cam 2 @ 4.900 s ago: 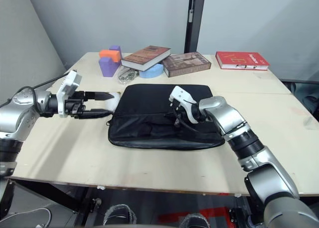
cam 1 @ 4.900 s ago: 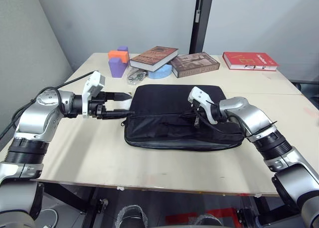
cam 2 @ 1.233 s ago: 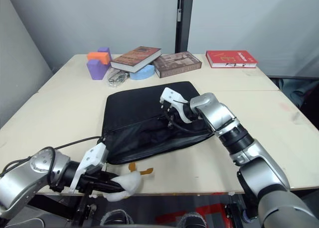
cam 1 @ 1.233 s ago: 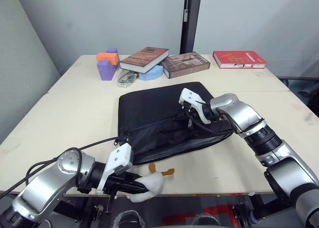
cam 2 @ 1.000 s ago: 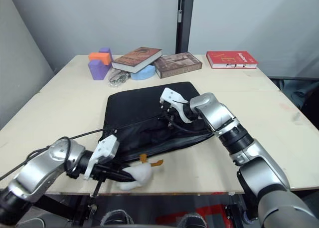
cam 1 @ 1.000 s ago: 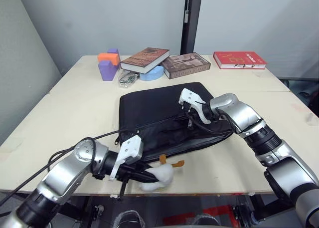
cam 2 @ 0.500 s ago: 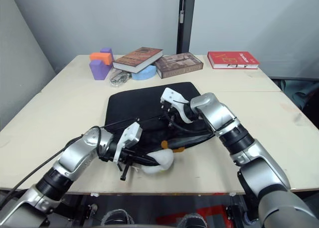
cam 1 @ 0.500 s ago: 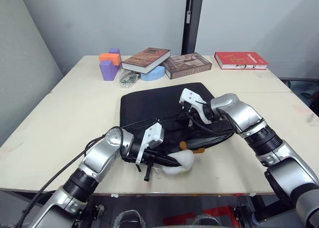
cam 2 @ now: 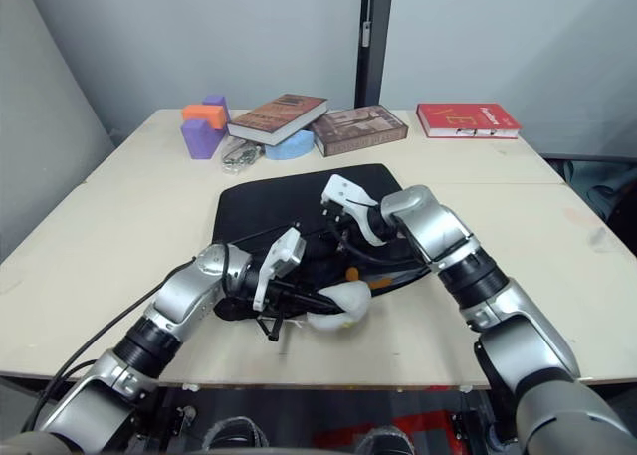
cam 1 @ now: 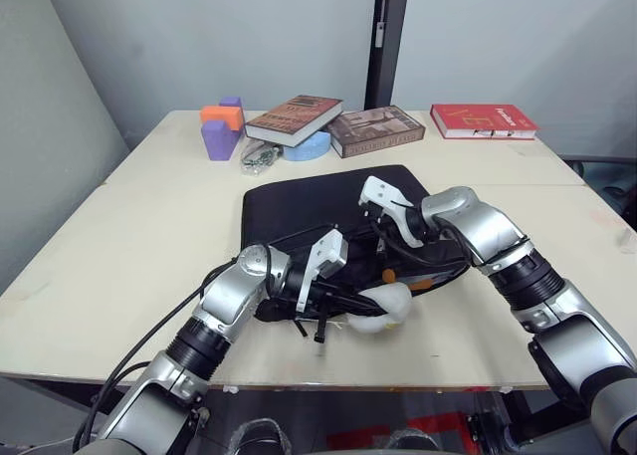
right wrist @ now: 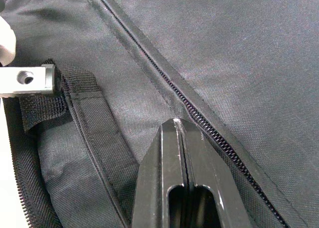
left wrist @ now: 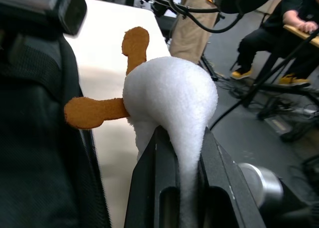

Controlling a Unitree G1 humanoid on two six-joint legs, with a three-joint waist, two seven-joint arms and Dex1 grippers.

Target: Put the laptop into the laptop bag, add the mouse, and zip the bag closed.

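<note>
Your laptop bag (cam 1: pixel 328 226) lay flat on the table (cam 1: pixel 149 226), under the right gripper (right wrist: pixel 180 133), whose fingers were pressed together on the fabric beside the zip. Your left gripper (left wrist: pixel 180 153) had its fingers clamped on a fluffy white toy (cam 1: pixel 383 304) with orange feet, at the bag's front edge, not the mouse. Whether the laptop was inside stayed hidden, so I judged mouse and zipping remained.

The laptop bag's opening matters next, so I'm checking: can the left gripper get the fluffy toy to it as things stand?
Probably yes: the left gripper, shut on the fluffy toy, is at the laptop bag's near edge, nothing between.
</note>
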